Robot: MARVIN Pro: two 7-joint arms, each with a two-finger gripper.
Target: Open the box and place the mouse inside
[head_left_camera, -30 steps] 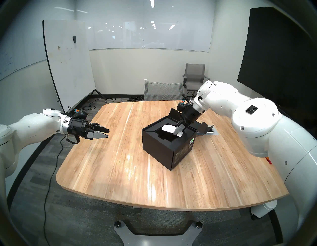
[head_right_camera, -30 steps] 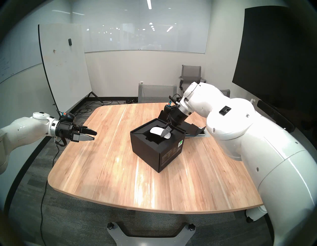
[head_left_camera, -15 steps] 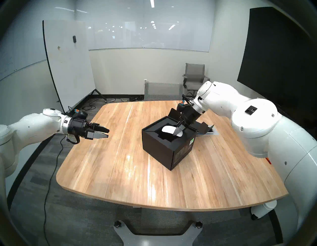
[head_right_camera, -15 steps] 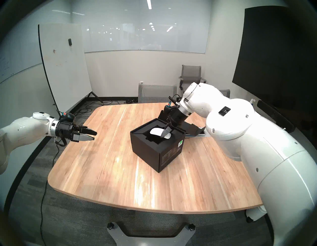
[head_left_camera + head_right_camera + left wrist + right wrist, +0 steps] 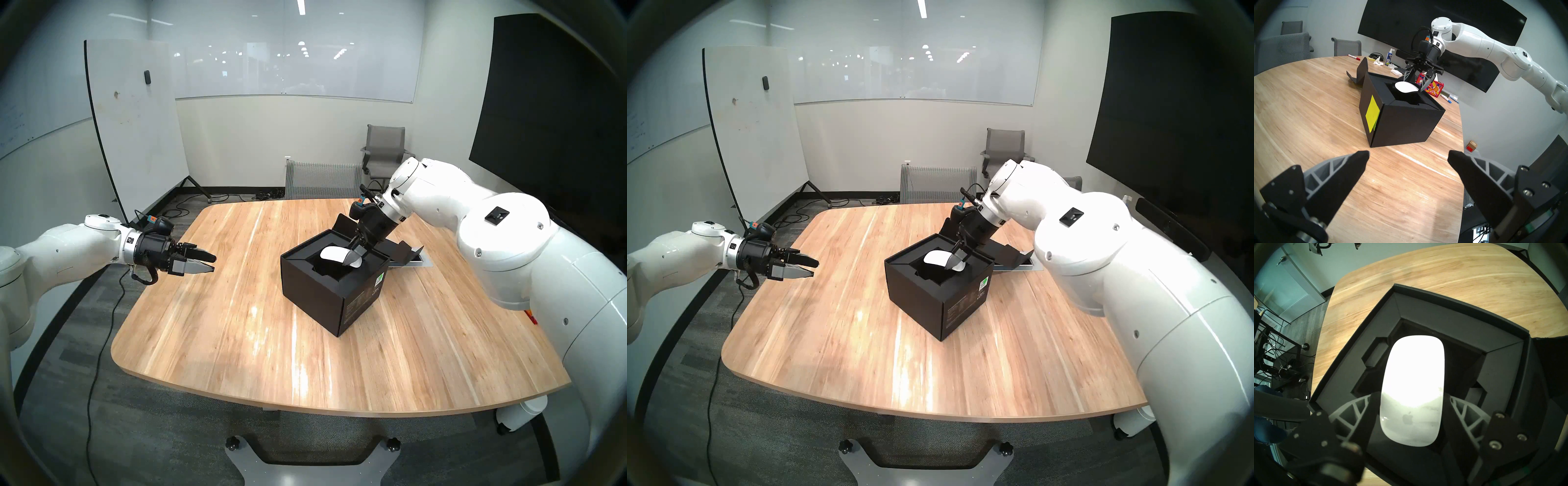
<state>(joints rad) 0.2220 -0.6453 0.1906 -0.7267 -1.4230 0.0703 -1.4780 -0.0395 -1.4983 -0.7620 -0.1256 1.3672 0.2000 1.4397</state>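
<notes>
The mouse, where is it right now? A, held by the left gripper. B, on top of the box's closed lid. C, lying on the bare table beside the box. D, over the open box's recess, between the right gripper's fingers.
D: the white mouse sits over the black recess of the open box, flanked by the right gripper, while the left gripper hangs empty off to the side.

Item count on the rig

I'm seeing one box [image 5: 334,292], one mouse [image 5: 1413,390], one table [image 5: 237,322], two grippers: left [image 5: 212,263], right [image 5: 1412,84]; one tissue box [image 5: 1434,88], three chairs [image 5: 385,149] behind.
</notes>
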